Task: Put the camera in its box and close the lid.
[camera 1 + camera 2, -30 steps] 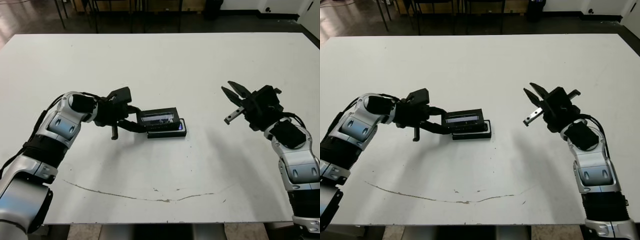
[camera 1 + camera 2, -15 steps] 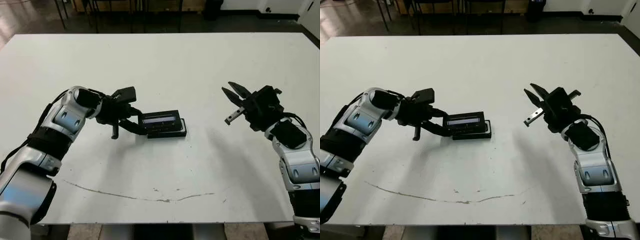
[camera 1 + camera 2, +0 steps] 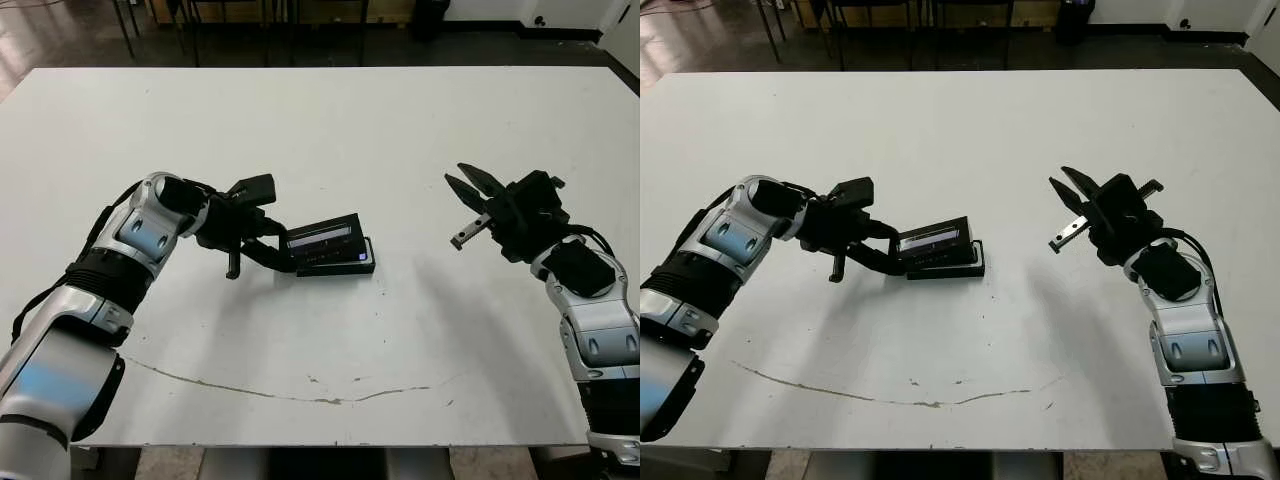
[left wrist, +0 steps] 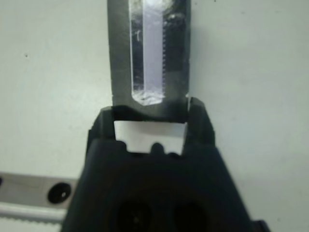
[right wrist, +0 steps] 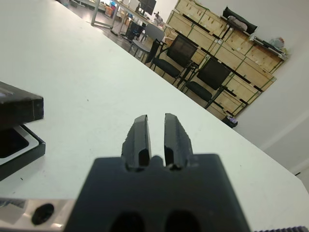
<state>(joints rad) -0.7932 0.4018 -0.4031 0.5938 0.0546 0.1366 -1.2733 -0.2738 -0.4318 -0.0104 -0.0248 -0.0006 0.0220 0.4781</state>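
Note:
My left gripper is shut on the left end of the lid, a flat black cover with a shiny grey strip. It holds the lid slanted just above the box, right end higher. In the left wrist view the lid sits clamped between the two fingers. Little of the camera shows: only a blue-purple glint at the box's right end, under the lid. My right gripper hovers well to the right of the box. It is open by a narrow gap and holds nothing.
The white table carries a thin dark scuff line near its front edge. Chairs and stacked wooden crates stand beyond the far side of the table.
The lid has come down closer to the box and now slants with its right end up. My left gripper has shifted slightly right. The right arm has not moved.

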